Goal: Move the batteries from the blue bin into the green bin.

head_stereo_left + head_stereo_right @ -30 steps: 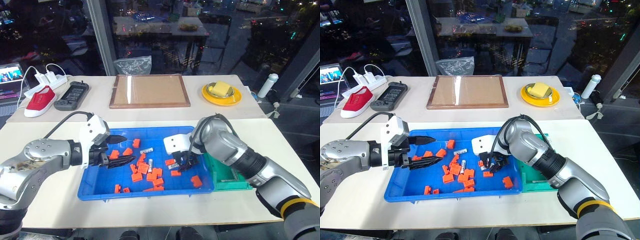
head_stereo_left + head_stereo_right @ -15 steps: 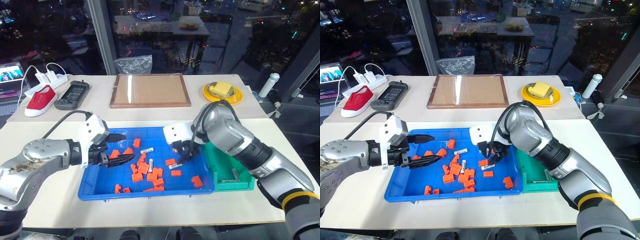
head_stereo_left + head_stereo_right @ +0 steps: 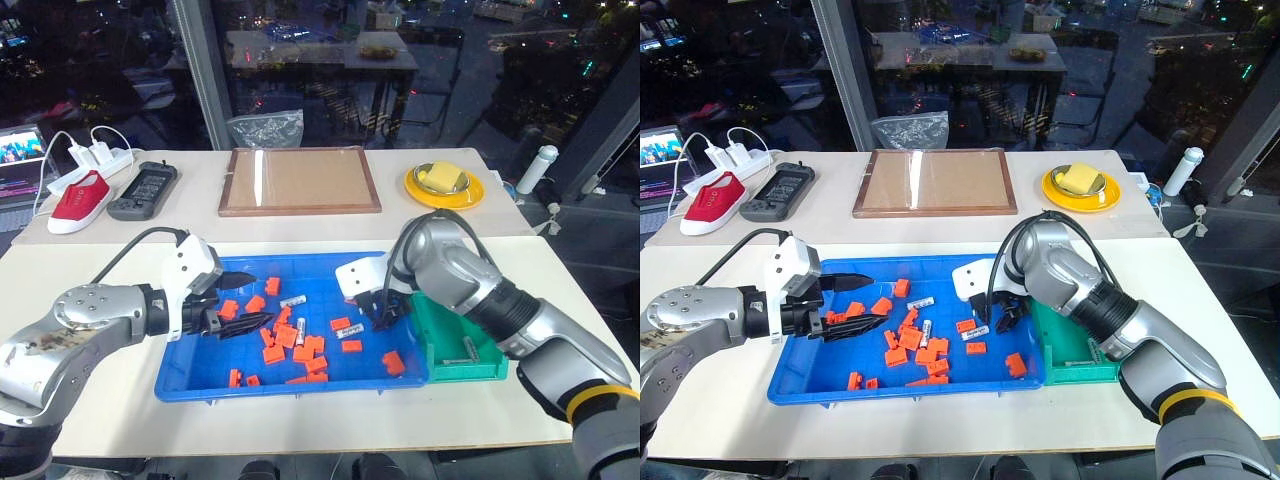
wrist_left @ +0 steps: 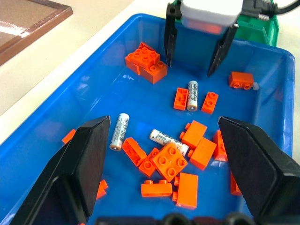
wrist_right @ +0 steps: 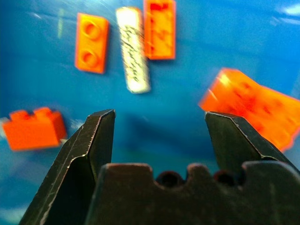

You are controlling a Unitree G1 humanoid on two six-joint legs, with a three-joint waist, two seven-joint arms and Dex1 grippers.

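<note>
**Right end effector poised over a battery in the blue bin**

A pale table in front of a dark night-time window carries the blue bin (image 3: 180, 385) and, touching its right end, the green bin (image 3: 490, 372).

The right end effector (image 3: 384, 313) hangs steeply downward over the right part of the blue bin, its two black fingers spread apart and empty. Just below and beside it lies a battery (image 5: 133, 49) flat on the blue floor, flanked by two orange blocks (image 5: 91, 42) close on either side. The left end effector (image 3: 243, 302) hovers over the left part of the blue bin, its fingers also apart and holding nothing.

Farther out, two more batteries lie near the middle of the blue bin among a loose heap of blocks: one (image 4: 118, 131) fairly free, one (image 4: 164, 138) touching a block. The green bin already holds at least one battery (image 3: 468, 347) on its floor.

In my judgement the step in hand is the reach for the next battery. The next move calls for lowering the open fingers so they straddle the battery across its width, then closing. The blocks hugging its sides leave little room, so the fingers may nudge or catch a block. The bin's right rim and the green bin's near wall stand close by, so the carry is short but needs a lift over both edges.
</note>
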